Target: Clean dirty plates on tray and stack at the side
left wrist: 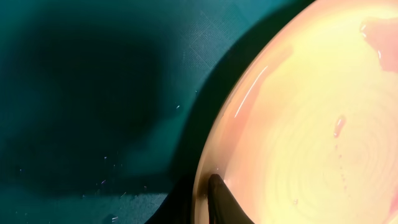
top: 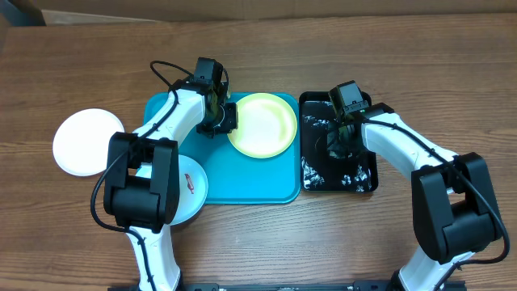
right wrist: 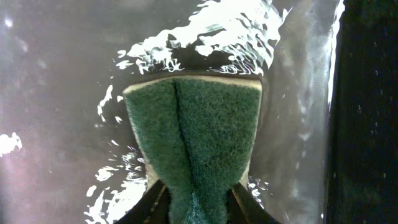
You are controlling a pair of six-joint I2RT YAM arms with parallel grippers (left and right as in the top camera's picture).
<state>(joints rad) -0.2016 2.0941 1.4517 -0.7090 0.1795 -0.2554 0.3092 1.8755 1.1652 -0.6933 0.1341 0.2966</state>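
Between the fingers of the right gripper (right wrist: 196,204) a green scouring sponge (right wrist: 193,134) is pinched, creased, over the wet glossy black tray (top: 367,184). By the nearly closed left gripper (top: 229,118) the rim of the round yellow-green plastic plate (top: 265,125) is clamped, on the large turquoise plastic tray (top: 246,182).

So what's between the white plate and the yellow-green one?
In the overhead view, the left arm crosses that stretch, above bare table and the tray's left end; its gripper holds the yellow-green plate's rim.
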